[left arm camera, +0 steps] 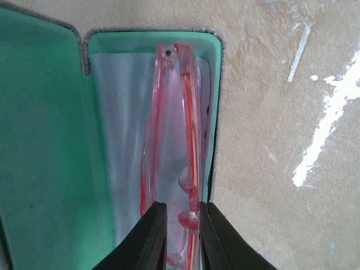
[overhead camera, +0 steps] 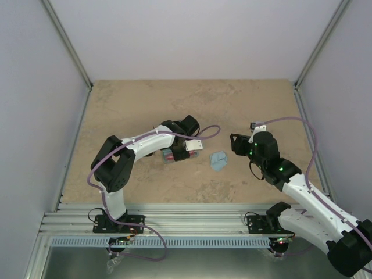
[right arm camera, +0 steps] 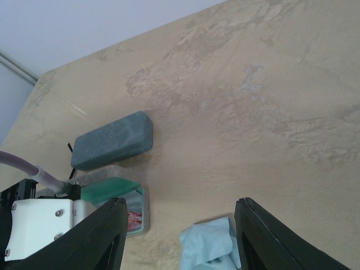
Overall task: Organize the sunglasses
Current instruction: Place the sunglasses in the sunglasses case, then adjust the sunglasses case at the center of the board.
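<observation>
surroundings: tan mottled table (overhead camera: pixel 128 104), pale walls on three sides. a closed blue-grey case (right arm camera: pixel 115 140) lies flat just beyond the open case (left arm camera: pixel 212 112); whether the two touch i cannot tell. a loose light blue cloth (right arm camera: pixel 209 247) lies crumpled on the table between the two arms, apart from the open case. a purple cable (right arm camera: pixel 31 167) runs along the left wrist. in the top view the left arm covers most of the open case, so only a bit of red shows beneath it.

open case: lid (left arm camera: pixel 39 140) swung open to one side, green lining, grey outer edge. a second pale blue cloth (left arm camera: pixel 121 140) lies in the tray.

red glasses (left arm camera: pixel 174 129): folded, lying lengthwise inside the tray on top of that cloth, nearer the wall away from the lid. thin clear red frame, hinge end farthest from the wrist camera.

left gripper (left arm camera: pixel 183 236): low over the middle of the tray. its black fingers (left arm camera: pixel 151 239) stand one on each side of the middle of the glasses, close against the frame. whether they press on it or have let go, i cannot tell.

right gripper (right arm camera: pixel 181 205): fingers spread wide with nothing between them, raised off the table. it faces the loose cloth and the two cases, well apart from the red glasses.
</observation>
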Motion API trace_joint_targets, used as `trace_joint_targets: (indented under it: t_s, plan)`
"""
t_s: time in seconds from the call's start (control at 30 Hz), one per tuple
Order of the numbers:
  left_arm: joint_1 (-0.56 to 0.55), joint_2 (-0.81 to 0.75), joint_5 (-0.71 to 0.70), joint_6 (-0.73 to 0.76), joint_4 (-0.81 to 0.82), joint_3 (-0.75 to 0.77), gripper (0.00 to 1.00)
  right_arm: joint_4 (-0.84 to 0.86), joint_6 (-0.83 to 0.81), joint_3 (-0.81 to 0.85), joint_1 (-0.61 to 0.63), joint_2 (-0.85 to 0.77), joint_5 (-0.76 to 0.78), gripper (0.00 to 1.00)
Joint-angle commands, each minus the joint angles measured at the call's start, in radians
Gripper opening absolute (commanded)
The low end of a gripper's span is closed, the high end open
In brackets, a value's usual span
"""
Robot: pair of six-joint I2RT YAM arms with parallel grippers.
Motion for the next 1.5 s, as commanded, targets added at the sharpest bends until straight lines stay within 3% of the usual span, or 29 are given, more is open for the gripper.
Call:
trace_joint_targets:
  t_s: [0.0,0.17,0.37,0.53,0.83,1.0,1.13,1.3,1.47]
  plan:
    - [-0.006,0.005,-0.031,0.005,-0.001,0.019,0.18,0.009,0.004,-0.007,-0.005,0.002,-0.002,0.54]
    - [-0.004,0.002,-0.055,0.003,0.004,0.027,0.22,0.005,0.004,-0.007,-0.005,-0.001,-0.003,0.54]
    - [0.005,0.005,-0.062,-0.019,0.003,0.064,0.35,0.008,0.004,-0.006,-0.005,0.004,-0.01,0.54]
    - [0.018,-0.006,-0.052,-0.023,0.005,0.076,0.38,0.009,-0.001,-0.003,-0.005,0.017,-0.016,0.54]
    - [0.024,-0.162,0.043,-0.089,0.037,0.117,0.48,0.034,-0.017,-0.004,-0.005,0.064,-0.082,0.54]
    - [0.024,-0.314,-0.052,-0.316,0.164,0.076,0.58,0.074,-0.063,0.001,-0.005,0.132,-0.187,0.55]
    - [0.024,-0.487,-0.224,-0.667,0.335,-0.058,0.68,0.128,-0.075,0.001,-0.003,0.203,-0.286,0.55]
    - [0.031,-0.69,-0.171,-0.886,0.491,-0.294,0.9,0.149,-0.066,0.05,0.025,0.316,-0.345,0.55]
    - [0.098,-0.684,-0.066,-0.929,0.482,-0.314,0.99,0.138,-0.035,0.104,0.09,0.423,-0.341,0.55]
